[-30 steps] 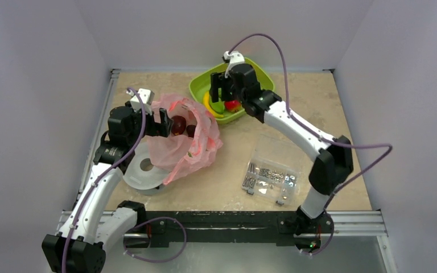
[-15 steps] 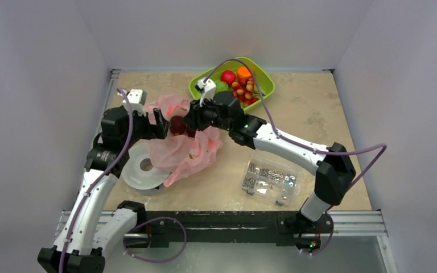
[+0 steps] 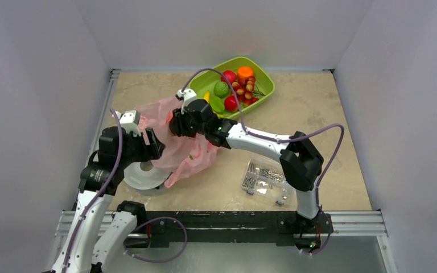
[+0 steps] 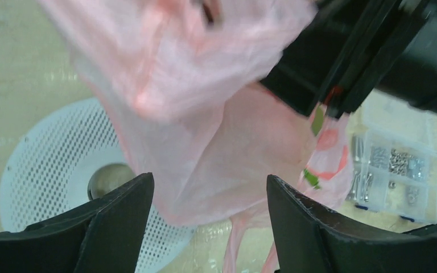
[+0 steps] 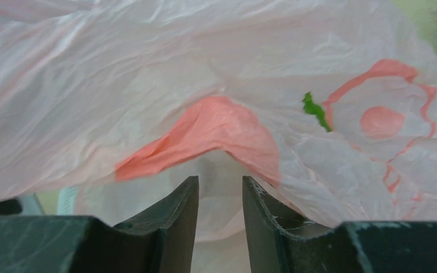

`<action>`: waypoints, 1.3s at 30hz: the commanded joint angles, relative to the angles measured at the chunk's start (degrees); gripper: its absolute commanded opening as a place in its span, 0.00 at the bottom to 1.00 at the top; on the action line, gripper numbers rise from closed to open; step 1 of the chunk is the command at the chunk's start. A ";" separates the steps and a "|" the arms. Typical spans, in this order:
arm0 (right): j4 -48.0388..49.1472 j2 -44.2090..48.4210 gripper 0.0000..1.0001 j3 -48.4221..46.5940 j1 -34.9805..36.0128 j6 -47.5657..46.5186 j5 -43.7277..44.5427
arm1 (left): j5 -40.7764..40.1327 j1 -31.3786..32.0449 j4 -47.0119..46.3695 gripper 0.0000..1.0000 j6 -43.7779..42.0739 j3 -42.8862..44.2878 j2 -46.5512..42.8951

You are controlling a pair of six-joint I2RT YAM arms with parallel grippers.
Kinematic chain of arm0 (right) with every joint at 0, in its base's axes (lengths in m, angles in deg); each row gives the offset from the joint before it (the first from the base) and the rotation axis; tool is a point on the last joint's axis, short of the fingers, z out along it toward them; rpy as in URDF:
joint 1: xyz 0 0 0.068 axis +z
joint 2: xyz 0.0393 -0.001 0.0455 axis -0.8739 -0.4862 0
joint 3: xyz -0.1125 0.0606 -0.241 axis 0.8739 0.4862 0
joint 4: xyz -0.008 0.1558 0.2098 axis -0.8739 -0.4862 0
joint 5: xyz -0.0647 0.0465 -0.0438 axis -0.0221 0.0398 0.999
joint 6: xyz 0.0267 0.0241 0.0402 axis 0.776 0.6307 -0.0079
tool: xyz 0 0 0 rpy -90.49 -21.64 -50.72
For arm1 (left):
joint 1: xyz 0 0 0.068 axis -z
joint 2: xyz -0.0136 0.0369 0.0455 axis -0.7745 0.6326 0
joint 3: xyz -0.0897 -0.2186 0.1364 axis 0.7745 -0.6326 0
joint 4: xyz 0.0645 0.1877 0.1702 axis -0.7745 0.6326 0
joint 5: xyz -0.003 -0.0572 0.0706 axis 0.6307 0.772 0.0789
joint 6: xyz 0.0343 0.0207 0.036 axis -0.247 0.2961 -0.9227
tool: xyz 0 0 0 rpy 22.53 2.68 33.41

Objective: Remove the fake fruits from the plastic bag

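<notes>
The plastic bag (image 3: pixel 183 152) is lying crumpled on the tabletop (image 3: pixel 318 114) left of the frame's centre, its lower left edge draping over a white perforated disc (image 3: pixel 139 177). The right pincer (image 3: pixel 177 123) is hovering over the bag's upper part; one second ago it was standing over the green tray (image 3: pixel 264 88) at the upper middle, and half a second ago it was reaching the bag's mouth, so it has been travelling leftward the whole time. With the arm gone from over it, the tray is now showing its fruits in full: a red one (image 3: pixel 228 77), an orange one (image 3: pixel 244 72), a green one (image 3: pixel 222 89) and a cluster of small red balls (image 3: pixel 244 88). The dark red fruits that were showing in the bag's mouth earlier are now hidden under the right pincer.

In the right wrist view the right pincer (image 5: pixel 220 187) is standing nearly closed, only a narrow slot parting its fingers (image 5: pixel 176 219); pink film (image 5: pixel 205 85) is filling the frame just ahead of the tips, and nothing is sitting in the slot.

The left pincer (image 3: pixel 151 143) has been drawing back toward the lower left, away from the bag's mouth. In its wrist view it (image 4: pixel 207 222) is gaping wide, gripping nothing; the bag (image 4: pixel 222 142) is hanging ahead of it, the disc (image 4: pixel 40 170) lying at the left and a clear box of small parts (image 4: pixel 398 170) at the right.
</notes>
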 commanded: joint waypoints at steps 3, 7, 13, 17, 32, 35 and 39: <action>2.70 -4.97 0.38 -6.64 -0.07 -0.43 11.43 | -8.20 0.21 1.05 0.68 9.08 -4.56 -3.09; 2.18 -7.00 0.40 -9.41 -0.14 -1.09 10.99 | -12.06 -0.21 -0.32 0.95 9.38 -5.11 -0.09; 2.73 -7.65 0.41 -9.63 -0.46 -1.07 10.42 | -2.51 -5.04 -7.33 0.93 4.69 -3.98 10.29; 2.39 -8.25 0.41 -9.83 -1.27 -0.66 10.58 | 9.27 -9.11 -8.89 0.58 2.53 -0.15 18.60; -1.91 -17.28 0.54 -17.75 -2.71 -7.34 12.75 | 20.53 -9.75 -15.09 0.00 -3.58 -4.76 13.90; -1.91 -18.93 0.60 -18.61 -2.86 -8.70 12.70 | 19.51 -9.70 -14.64 0.00 -3.77 -4.71 13.82; -2.86 -21.51 0.74 -21.20 -3.36 -9.44 10.88 | 19.90 -9.77 -14.58 0.00 -3.74 -4.81 14.61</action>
